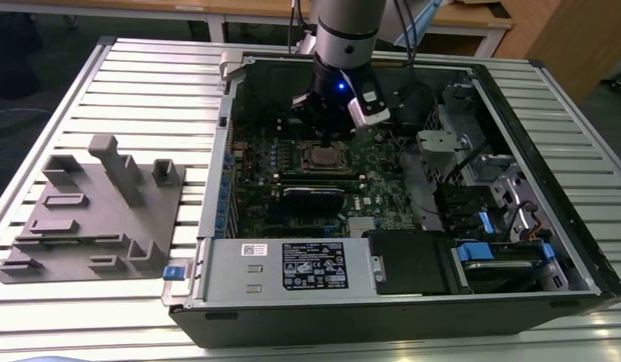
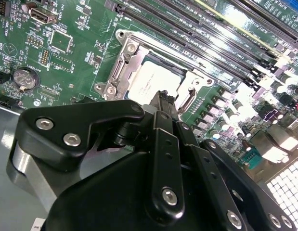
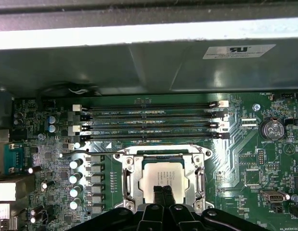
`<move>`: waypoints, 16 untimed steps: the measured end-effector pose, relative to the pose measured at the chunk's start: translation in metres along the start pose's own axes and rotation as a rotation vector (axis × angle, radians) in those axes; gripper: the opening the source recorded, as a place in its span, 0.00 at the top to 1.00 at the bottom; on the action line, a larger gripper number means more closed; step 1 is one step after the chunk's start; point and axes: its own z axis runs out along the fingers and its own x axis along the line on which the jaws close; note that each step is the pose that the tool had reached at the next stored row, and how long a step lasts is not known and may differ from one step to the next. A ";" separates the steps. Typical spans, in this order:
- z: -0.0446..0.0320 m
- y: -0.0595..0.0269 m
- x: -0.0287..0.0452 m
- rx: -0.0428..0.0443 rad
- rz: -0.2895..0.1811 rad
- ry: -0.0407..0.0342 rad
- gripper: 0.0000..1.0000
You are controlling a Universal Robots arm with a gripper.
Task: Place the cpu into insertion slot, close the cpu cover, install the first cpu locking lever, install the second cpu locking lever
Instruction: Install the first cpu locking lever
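The cpu (image 3: 163,177) sits in the insertion slot (image 3: 161,158) on the green motherboard (image 3: 245,154), its pale metal top facing up. It lies directly beneath the tips of the gripper (image 3: 163,194). In both wrist views the black fingers (image 2: 163,98) are drawn together with next to no gap, and nothing is held between them. They hang over the near edge of the chip, though I cannot tell whether they actually touch it.

The cpu cover (image 3: 130,177) lies flat around the chip, and the metal top shows through its window. A thin wire lever (image 3: 91,152) runs out from one corner of the frame across the board; I cannot tell whether it is latched. Just beyond the socket are the long black memory slots (image 3: 149,120).

In the exterior view the arm comes down into the open computer case (image 1: 551,136), which lies on its side on the slatted tabletop (image 1: 139,83). A grey moulded fixture (image 1: 99,211) rests beside the case, on the exterior view's left.
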 end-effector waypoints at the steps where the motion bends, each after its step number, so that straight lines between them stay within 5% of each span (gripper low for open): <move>1: 0.0000 0.0000 0.0001 0.0000 0.000 0.0000 0.89; 16: 0.0001 -0.0002 0.0037 -0.0001 0.000 0.0000 0.89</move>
